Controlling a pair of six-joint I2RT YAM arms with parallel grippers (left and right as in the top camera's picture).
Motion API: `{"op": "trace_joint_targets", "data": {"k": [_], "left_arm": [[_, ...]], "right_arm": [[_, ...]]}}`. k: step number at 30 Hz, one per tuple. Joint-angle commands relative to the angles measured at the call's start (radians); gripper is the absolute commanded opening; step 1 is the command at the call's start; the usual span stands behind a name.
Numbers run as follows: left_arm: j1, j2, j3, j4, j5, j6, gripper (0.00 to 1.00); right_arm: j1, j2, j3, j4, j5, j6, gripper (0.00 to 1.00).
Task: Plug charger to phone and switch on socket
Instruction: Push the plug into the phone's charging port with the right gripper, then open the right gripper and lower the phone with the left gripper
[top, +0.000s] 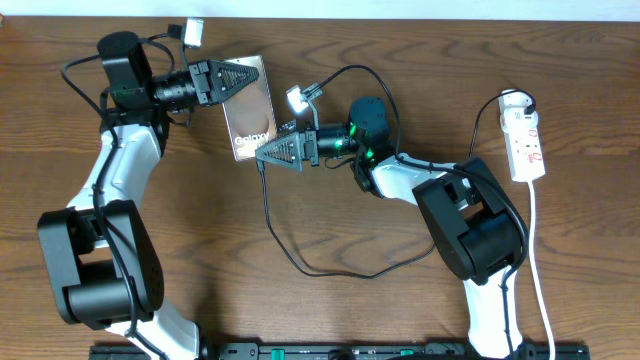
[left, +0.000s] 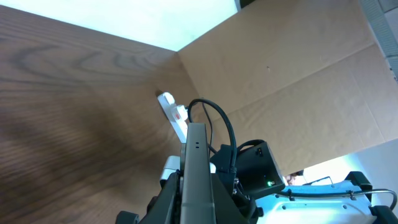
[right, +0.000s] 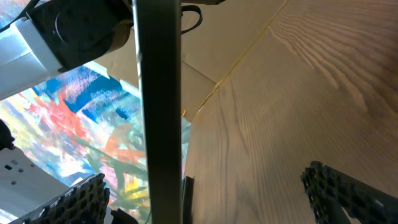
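Note:
The phone (top: 248, 115), a brown-grey slab with white "Galaxy" lettering, is held off the table near the back, my left gripper (top: 250, 76) shut on its far end. In the left wrist view its thin edge (left: 197, 168) runs up between the jaws. My right gripper (top: 264, 154) is open at the phone's near end, its fingers (right: 79, 200) spread wide on either side of the phone's edge (right: 158, 106). The charger's black plug tip (right: 186, 199) lies against that edge; I cannot tell whether it is seated. Its cable (top: 300, 268) loops over the table toward the white socket (top: 527, 140).
The socket's white cord (top: 540, 280) runs down the right side of the table. The right arm's base (top: 470, 225) stands between the cable loop and the socket. In the left wrist view the socket (left: 169, 107) shows beyond the phone, a cardboard wall (left: 292, 81) behind it.

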Motion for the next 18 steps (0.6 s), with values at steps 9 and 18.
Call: {"op": "trace_joint_targets", "data": {"k": [9,18], "left_arm": [[0.158,-0.011,0.009,-0.261,0.031,0.175,0.07],[0.230,-0.011,0.009,-0.744,-0.290,0.506,0.07]], "right_arm": [[-0.073,-0.001,0.016,-0.002,-0.085,0.021,0.99],[-0.087,-0.001,0.015,-0.009,-0.108,0.021,0.99]]}}
